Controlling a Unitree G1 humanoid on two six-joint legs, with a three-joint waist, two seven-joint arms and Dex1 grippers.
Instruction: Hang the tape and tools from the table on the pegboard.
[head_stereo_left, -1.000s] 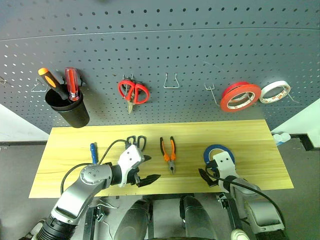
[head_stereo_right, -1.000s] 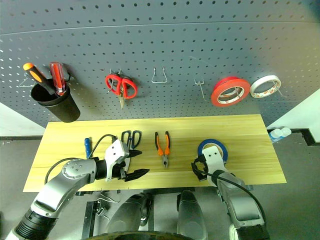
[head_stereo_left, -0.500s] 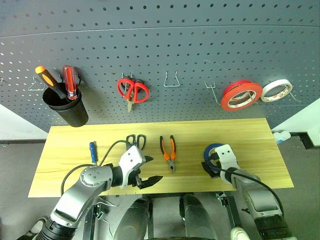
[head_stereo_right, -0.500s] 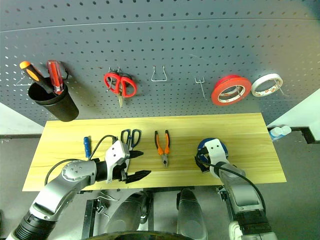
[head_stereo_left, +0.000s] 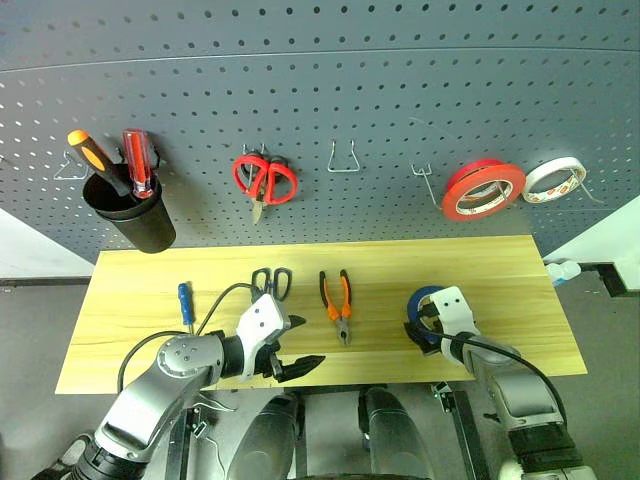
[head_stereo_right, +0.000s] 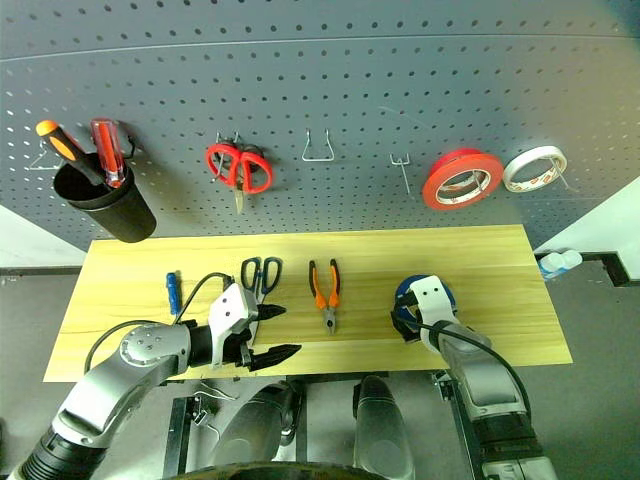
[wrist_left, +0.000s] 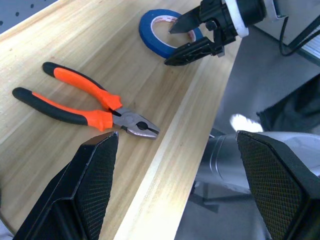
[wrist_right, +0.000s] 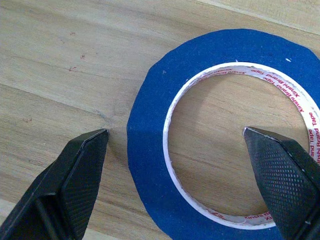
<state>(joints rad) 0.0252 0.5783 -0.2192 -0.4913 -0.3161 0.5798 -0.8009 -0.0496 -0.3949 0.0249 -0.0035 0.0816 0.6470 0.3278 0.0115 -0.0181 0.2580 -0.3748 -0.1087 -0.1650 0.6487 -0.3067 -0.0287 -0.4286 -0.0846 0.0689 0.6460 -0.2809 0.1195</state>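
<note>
Right wrist view puts us right over the blue tape (wrist_right: 150, 150); a flat ring, matte blue outside, white inner liner with small red print, lying on the desk (head_stereo_left: 500, 270) near its front right; the right claw (wrist_right: 175, 145) gapes wide, one textured black finger outside the ring on the wood and the other over its hollow centre, straddling the band, nothing clamped. Left eye view gives the desk as pale yellow wood with fine grain; the pliers (head_stereo_left: 337, 305) lie mid-desk, orange-and-black handles toward the pegboard (head_stereo_left: 320, 90), steel nose toward the front edge; the dark-handled scissors (head_stereo_left: 272, 282) sit just to their left; the small blue-handled screwdriver (head_stereo_left: 185, 302) lies further left. The left claw (head_stereo_left: 292, 348) hangs over the front edge, spread wide and empty, aimed toward the pliers. Up on the dark grey perforated board: red-handled scissors (head_stereo_left: 264, 181), a red-orange roll (head_stereo_left: 484, 190), a white roll (head_stereo_left: 552, 180), a black cup (head_stereo_left: 133, 214) with two screwdrivers.
</note>
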